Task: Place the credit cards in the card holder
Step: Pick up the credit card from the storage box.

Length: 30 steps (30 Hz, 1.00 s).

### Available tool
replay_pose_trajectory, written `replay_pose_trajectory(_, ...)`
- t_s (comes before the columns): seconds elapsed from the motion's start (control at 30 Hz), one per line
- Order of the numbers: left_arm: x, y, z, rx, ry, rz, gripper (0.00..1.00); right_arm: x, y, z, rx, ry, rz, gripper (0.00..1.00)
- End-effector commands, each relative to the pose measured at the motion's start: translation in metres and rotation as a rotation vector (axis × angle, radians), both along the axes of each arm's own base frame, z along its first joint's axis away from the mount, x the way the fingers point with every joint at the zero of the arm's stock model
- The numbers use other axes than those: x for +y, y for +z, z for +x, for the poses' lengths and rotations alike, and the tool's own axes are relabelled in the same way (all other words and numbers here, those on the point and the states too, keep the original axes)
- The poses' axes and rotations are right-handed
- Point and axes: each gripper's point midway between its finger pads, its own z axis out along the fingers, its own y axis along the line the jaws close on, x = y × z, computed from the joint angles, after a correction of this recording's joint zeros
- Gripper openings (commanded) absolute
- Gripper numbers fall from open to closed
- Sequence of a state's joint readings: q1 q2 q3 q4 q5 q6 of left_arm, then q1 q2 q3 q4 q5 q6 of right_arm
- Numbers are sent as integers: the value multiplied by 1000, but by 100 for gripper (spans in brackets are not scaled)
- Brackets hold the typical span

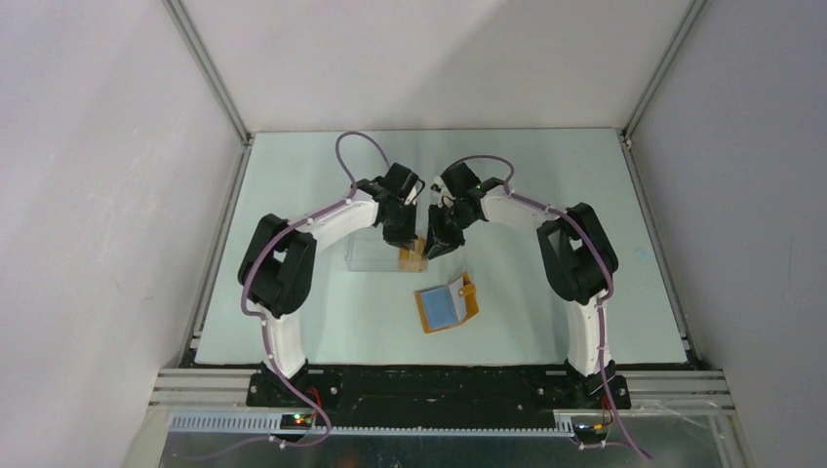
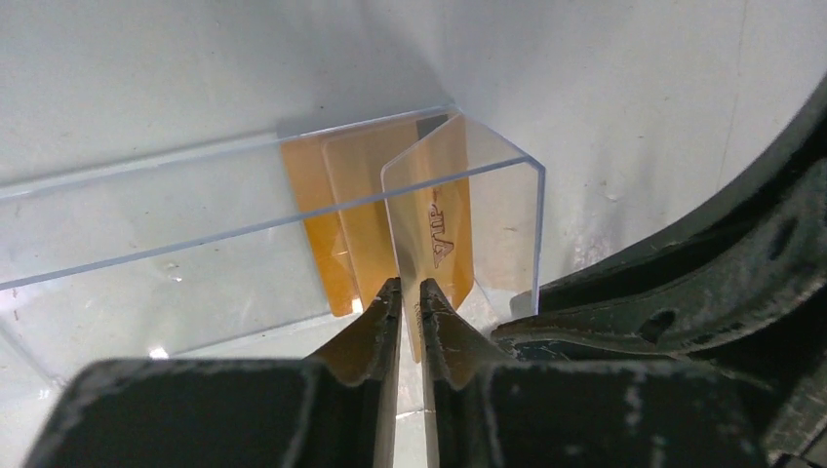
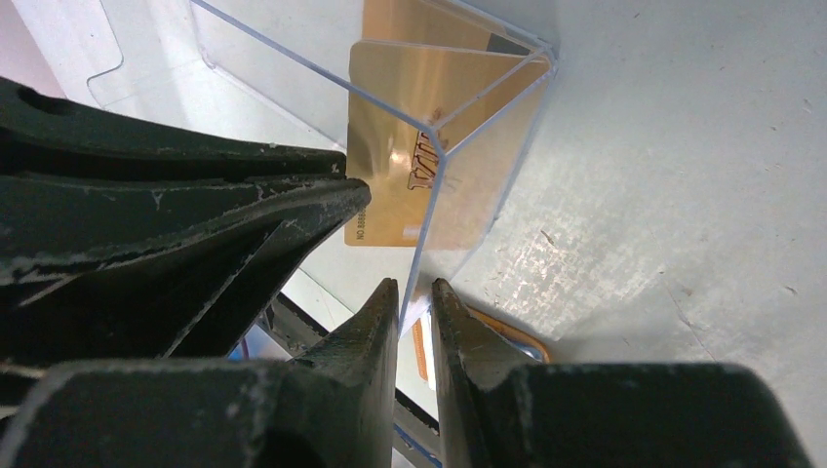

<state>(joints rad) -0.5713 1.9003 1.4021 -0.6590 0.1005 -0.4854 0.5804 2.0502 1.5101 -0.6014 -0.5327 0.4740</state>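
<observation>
Your left fingers [image 2: 375, 331] pinch a glossy tan-orange credit card [image 2: 444, 219] standing at the end of the clear case [image 2: 195, 224]. Your right fingers [image 3: 366, 331] clamp that case's thin corner wall. The top view shows the card holder [image 1: 447, 304] whole: open, blue panel up, just nearer than the case on the worktop [image 1: 585, 195].

1 credit card [image 2: 441, 210] in left gripper [image 2: 410, 291]

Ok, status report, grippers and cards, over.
Left gripper pinching one card, upright in the clear case. Right gripper clamped on the case wall. Other cards in the case; wallet open on the table. Nothing between case and wallet.
</observation>
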Motion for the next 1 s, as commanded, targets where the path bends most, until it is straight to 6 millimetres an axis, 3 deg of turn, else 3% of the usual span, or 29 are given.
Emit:
replay_pose_trajectory(0.0, -5, -1, 5, -22, -30, 29, 15, -2, -17, -7, 24, 22, -30, 21)
replay_pose_trajectory(0.3, -13, 6, 2, -10, -42, -7, 16, -3, -17, -8, 28, 22, -29, 21)
replay_pose_trajectory(0.53, -15, 14, 6, -27, -41, -18, 30, -3, -17, -8, 28, 21, -27, 22)
replay_pose_trajectory(0.97, 13, -10, 4, -16, -14, 144, 51, -4, -18, -8, 31, 20, -25, 22)
